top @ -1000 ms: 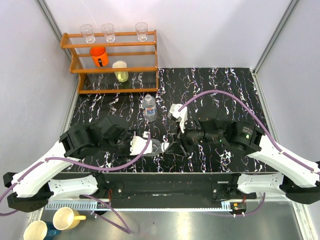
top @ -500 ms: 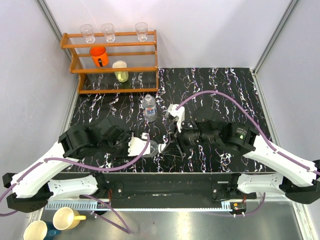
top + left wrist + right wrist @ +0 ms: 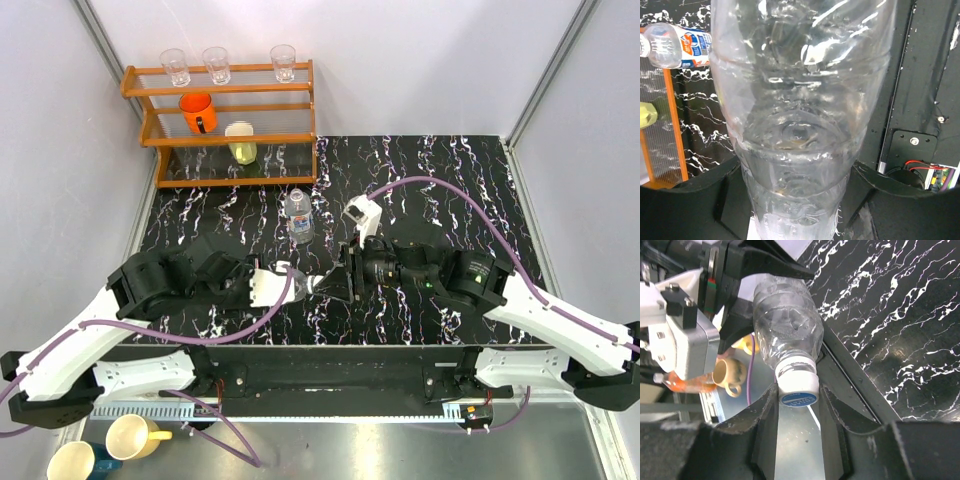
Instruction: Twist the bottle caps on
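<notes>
Left arm (image 3: 90,335) and right arm (image 3: 560,325) are each wearing smooth white shells on their long lower links, which are joining onto black bases (image 3: 40,395). Rounded black joint housings (image 3: 150,280) are making up the upper links. A purple cable (image 3: 200,335) is running along the left arm; a second purple cable (image 3: 440,185) is arching over the right arm. The left gripper (image 3: 252,290) is showing a pale grey-white block body (image 3: 677,340) carrying small screw heads (image 3: 673,287). The right gripper (image 3: 797,407) is ending in matte black fingers (image 3: 765,425).
</notes>
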Motion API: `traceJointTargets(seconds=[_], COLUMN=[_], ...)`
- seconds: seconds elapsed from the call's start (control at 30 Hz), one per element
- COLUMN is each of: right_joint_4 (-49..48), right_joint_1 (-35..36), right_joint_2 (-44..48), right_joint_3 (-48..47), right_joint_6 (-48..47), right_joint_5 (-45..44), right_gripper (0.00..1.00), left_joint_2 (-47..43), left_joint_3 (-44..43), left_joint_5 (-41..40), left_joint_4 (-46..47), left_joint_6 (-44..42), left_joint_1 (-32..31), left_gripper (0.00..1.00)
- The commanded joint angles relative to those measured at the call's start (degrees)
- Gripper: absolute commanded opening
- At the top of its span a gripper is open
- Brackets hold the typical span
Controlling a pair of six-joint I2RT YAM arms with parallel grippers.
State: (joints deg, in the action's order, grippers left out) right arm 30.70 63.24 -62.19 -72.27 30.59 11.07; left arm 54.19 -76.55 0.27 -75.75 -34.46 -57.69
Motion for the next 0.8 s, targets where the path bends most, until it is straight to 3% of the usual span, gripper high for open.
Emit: traceJointTargets(seconds=[0.0, 0.27, 0.57, 0.67, 0.77], right_joint_4=[-11.3, -10.4, -4.7, -2.5, -1.2], right_joint_1=[0.9, 0.9, 0.9, 0.9, 0.9], right_joint_2=[0.4, -1.5, -1.3, -0.8, -0.7], right_joint_3=[0.0, -2.7, -8.0, -10.3, -12.7], right_joint_6=[9.9, 16.3, 13.9, 11.4, 8.9], right_joint_5=[0.7, 1.8, -3.2, -5.5, -6.3], right_gripper=[0.18, 0.34, 0.54, 0.66, 0.86], left_joint_2=[0.6, -0.1, -1.4, -1.5, -1.4], left_joint_3=[-2.5, -2.3, -4.0, -5.1, -5.5], left_joint_5=[-2.9, -1.7, 5.1, 8.2, 10.3], left_joint_4=[12.4, 12.1, 10.1, 9.6, 9.3], left_joint_6=[2.6, 2.5, 3.2, 3.6, 4.8], left_joint_1=[0.1, 0.2, 0.2, 0.2, 0.2], left_gripper=[0.59, 0.59, 0.59, 0.59, 0.59])
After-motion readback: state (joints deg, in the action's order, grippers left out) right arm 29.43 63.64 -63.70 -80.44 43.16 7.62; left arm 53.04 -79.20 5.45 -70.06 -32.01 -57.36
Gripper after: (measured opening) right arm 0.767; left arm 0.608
